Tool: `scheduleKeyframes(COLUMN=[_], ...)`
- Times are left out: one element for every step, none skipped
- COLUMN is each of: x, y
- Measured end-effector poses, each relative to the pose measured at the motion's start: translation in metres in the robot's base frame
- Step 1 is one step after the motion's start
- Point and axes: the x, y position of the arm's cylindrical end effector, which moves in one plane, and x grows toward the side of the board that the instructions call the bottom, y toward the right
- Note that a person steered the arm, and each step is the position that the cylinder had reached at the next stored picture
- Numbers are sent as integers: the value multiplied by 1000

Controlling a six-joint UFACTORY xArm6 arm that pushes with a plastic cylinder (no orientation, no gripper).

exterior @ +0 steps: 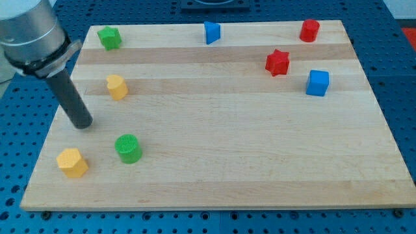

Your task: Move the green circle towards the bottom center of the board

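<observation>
The green circle sits low on the left part of the table, not far from the bottom-left corner and a little above the bottom edge. By my reckoning the job is barely begun: the circle is already about as low as it needs to be, but it is well off to the left, and the whole sideways trip toward the middle of the bottom edge is left to do. My tip rests on the wood up and to the left of the circle, near it but apart, with bare wood between them. That tool is only a plain rod, with nothing to open or clench, and it holds nothing. Just left of the circle, nearer the corner, is a yellow block, and a second yellow block lies above, near the left edge. Along the top edge are a green star by the top-left corner, a blue triangle near the middle and a red block toward the top-right corner; a red star and a blue cube lie below it on the right. The arm's upper part is cut off at the top-left, and the exact shapes of the yellow blocks and the red corner block are hard to make out.
</observation>
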Motion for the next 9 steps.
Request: scheduleKeyframes(x=[19, 28, 41, 41, 52, 72, 74, 74, 67], y=[8, 53, 115, 106, 93, 118, 187, 211, 192])
